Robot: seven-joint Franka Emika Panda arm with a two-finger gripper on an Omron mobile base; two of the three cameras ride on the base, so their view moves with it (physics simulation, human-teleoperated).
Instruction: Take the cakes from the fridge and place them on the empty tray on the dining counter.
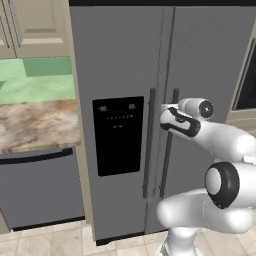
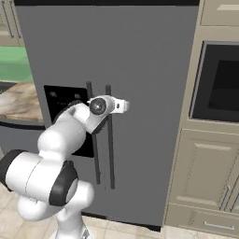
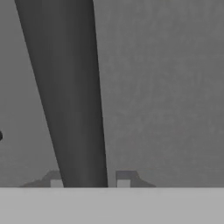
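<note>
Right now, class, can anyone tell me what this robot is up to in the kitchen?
The robot arm has reached out to the grey fridge, whose two doors are both closed. Its pincer sits around one of the dark bar handles, a fingertip on each side, not yet closed onto it. By the base views it looks like the right door's handle. No cake is out yet.

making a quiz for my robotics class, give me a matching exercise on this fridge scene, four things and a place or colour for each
Things:
1. fridge
2. dispenser panel
3. gripper
4. marble counter

Descriptions:
A. black, set in the left fridge door
B. beige-brown and veined, left of the fridge
C. tall and grey, both doors shut
D. either side of a dark bar handle

Pairs: 1-C, 2-A, 3-D, 4-B
</note>
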